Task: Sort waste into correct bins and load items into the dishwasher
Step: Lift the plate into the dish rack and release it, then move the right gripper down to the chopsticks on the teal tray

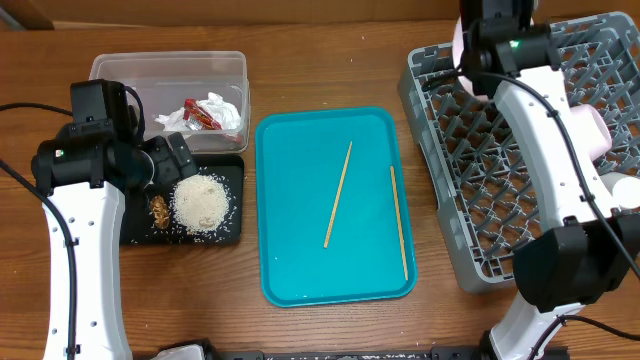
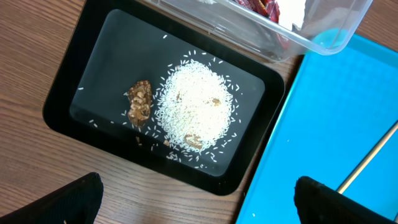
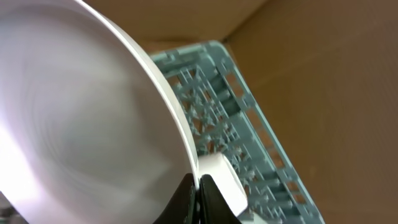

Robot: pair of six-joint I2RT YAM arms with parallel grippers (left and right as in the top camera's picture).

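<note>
Chopsticks hug the teal tray's middle and right edge. Left pincer gapes over the black tray; right pincer clamps the plate's rim.

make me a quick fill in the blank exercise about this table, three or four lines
1. The teal tray holds ____ chopsticks.
2. The rice pile lies in a shallow bin coloured ____.
3. The red wrapper lies in the clear tub beside a crumpled white ____.
4. The right gripper has its jaws shut on the rim of a white ____.

Missing words: two; black; napkin; plate.
</note>
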